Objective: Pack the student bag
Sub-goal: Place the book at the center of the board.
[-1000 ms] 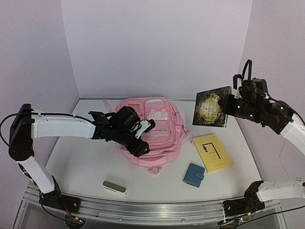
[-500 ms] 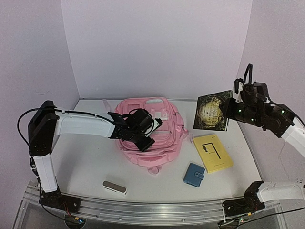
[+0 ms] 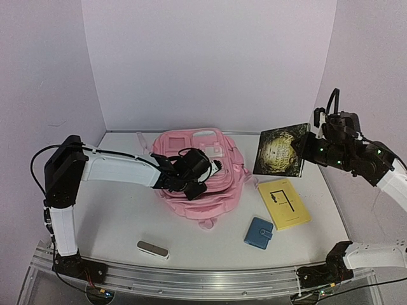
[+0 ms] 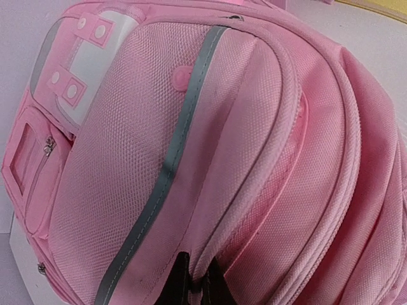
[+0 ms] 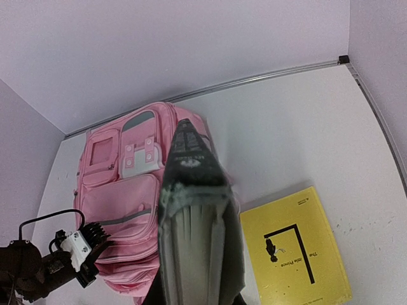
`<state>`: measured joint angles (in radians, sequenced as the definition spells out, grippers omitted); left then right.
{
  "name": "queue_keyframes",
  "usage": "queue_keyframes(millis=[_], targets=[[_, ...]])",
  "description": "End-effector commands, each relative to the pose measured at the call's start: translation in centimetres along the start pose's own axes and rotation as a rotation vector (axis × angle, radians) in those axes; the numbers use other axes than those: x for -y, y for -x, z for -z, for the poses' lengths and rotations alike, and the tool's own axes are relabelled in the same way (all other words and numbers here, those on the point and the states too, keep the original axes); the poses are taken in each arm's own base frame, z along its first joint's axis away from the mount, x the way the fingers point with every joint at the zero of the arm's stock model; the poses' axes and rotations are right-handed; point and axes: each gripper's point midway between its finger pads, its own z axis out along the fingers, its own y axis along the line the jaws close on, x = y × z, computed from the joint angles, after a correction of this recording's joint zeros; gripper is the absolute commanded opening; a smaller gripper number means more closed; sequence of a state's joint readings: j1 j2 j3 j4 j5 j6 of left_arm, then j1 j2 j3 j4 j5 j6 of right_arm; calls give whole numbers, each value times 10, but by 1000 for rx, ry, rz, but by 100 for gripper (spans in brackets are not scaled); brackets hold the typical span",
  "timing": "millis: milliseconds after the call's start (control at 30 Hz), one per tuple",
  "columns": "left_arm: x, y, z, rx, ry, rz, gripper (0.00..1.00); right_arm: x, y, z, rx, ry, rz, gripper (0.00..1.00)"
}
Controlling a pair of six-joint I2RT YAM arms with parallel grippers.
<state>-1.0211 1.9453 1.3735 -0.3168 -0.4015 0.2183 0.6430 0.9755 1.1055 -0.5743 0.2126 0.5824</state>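
Note:
The student bag (image 3: pixel 219 198) is a large pink backpack lying flat in the middle of the table, with a grey strip across its front pocket (image 4: pixel 172 159). My left gripper (image 3: pixel 205 181) rests on the bag's front, and its black fingertips (image 4: pixel 179 279) are shut on a fold of pink fabric beside a zip seam. My right gripper (image 3: pixel 306 147) hangs above the table at the right, shut on a dark book (image 3: pixel 280 150) held upright. In the right wrist view the book's page edges (image 5: pixel 194 219) face the camera and hide the fingers.
A yellow book (image 3: pixel 284 203) lies flat right of the bag. A blue wallet (image 3: pixel 258 233) sits in front of it. A small grey case (image 3: pixel 153 249) lies near the front edge at the left. Walls close in on the left, back and right.
My left gripper has moved further onto the bag's front and gone from open to shut on the fabric. The right arm with the dark book has barely shifted.

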Motion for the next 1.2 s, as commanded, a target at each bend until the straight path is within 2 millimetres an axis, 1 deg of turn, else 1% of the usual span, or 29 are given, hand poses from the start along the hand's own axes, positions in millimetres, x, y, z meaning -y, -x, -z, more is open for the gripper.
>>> queue_keyframes(millis=[0, 133, 200, 267, 333, 467, 633, 700, 767, 933, 1067, 1167], targets=[[-65, 61, 46, 183, 188, 75, 0, -25, 18, 14, 69, 150, -134, 0], [-90, 87, 70, 239, 254, 83, 0, -23, 6, 11, 39, 170, -190, 0], [-102, 100, 85, 272, 273, 91, 0, -22, -3, 8, 17, 176, -214, 0], [-113, 114, 100, 309, 275, 110, 0, -25, -13, 3, -14, 202, -242, 0], [-117, 127, 112, 337, 249, 120, 0, -30, -24, -4, -47, 237, -271, 0], [-116, 141, 125, 354, 186, 140, 0, -47, -38, -12, -108, 338, -340, 0], [-120, 152, 142, 394, 156, 169, 0, -64, -42, -14, -131, 457, -452, 0], [-117, 157, 149, 417, 116, 182, 0, -64, -46, -20, -134, 462, -500, 0], [-111, 162, 156, 440, 67, 196, 0, -57, -53, -29, -139, 431, -540, 0], [-96, 170, 164, 467, -38, 210, 0, -55, -46, -46, -84, 415, -601, 0], [-93, 175, 170, 480, -76, 241, 0, -54, -44, -62, -42, 399, -657, 0], [-88, 179, 174, 500, -117, 259, 0, -49, -39, -71, 45, 382, -724, 0]])
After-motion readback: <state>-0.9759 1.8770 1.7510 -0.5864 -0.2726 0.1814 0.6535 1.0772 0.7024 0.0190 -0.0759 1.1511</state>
